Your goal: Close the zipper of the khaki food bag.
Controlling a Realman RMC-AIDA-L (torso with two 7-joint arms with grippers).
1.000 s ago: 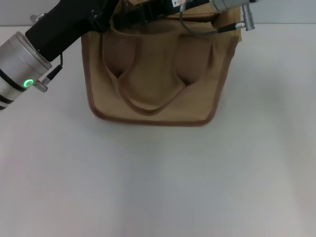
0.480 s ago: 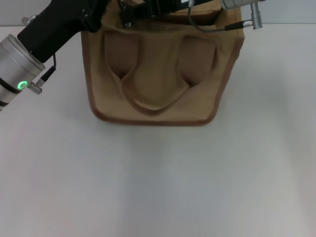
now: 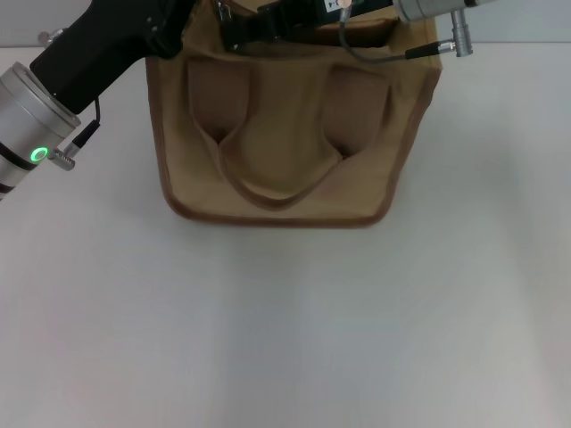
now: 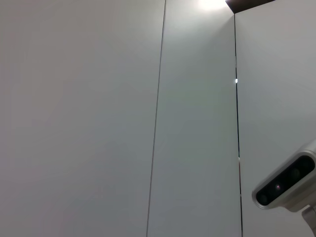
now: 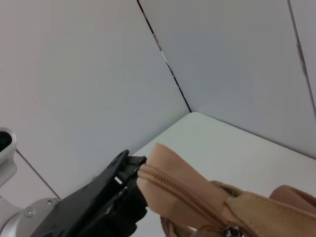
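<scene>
The khaki food bag (image 3: 285,134) stands at the far middle of the white table, its looping handle (image 3: 277,183) hanging down the front. My left gripper (image 3: 181,16) reaches the bag's top left corner. In the right wrist view it (image 5: 134,174) is shut on the fabric end of the zipper (image 5: 185,190). The zip line looks closed from there to the silver pull tab (image 5: 229,230). My right gripper (image 3: 239,34) lies across the bag's top, close to the pull tab; its fingers show.
The white table (image 3: 285,330) stretches in front of the bag. A grey panelled wall (image 5: 74,74) stands behind it. The left wrist view shows only wall panels and a grey camera housing (image 4: 286,182).
Both arms have shifted slightly: the left arm to the left, the right arm to the right. The bag's top has been drawn a little tauter.
</scene>
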